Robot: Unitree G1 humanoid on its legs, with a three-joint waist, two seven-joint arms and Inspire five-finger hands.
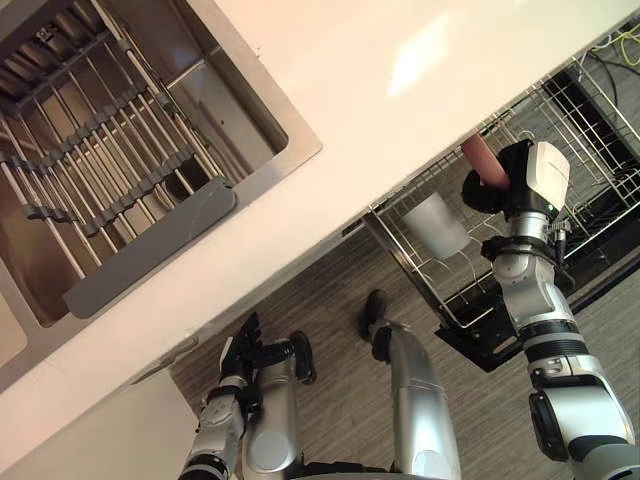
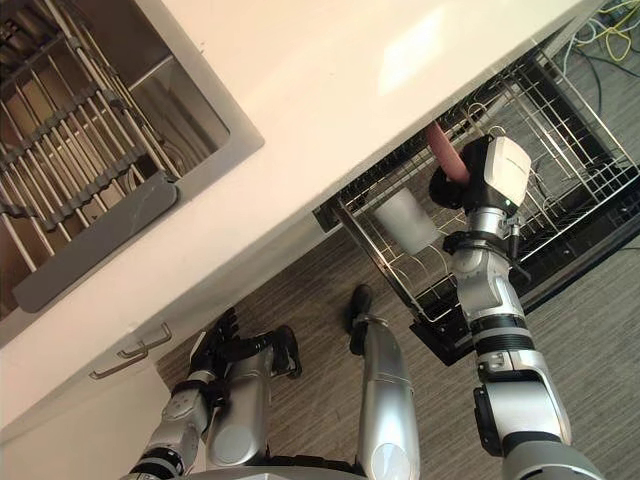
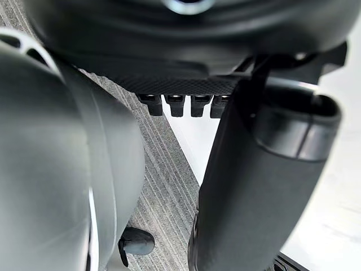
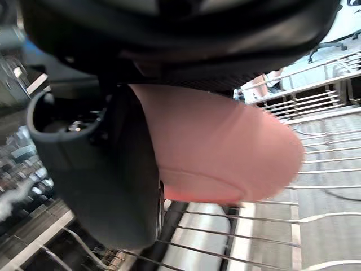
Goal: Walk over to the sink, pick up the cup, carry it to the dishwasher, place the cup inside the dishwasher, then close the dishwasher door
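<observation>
Your right hand (image 1: 497,188) is at the right of the frame, fingers and thumb clamped round the pink cup (image 1: 482,158), holding it just over the pulled-out dishwasher rack (image 1: 575,120) below the counter (image 1: 400,70) edge. 1 frosted cup (image 1: 436,226) sits in that rack just left of your hand (apart from it, far as I can see). Left hand (image 1: 240,352) hangs at the lower left, fingers straight and holding nothing, with the sink (image 1: 235,105) in the upper left.

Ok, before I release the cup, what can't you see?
- Far end of the cup: head views, under the counter edge.
- Spot on the rack beneath the cup: right wrist view, covered by cup and right hand.
- Far side of the rack: left eye view, cut off by the right edge.
</observation>
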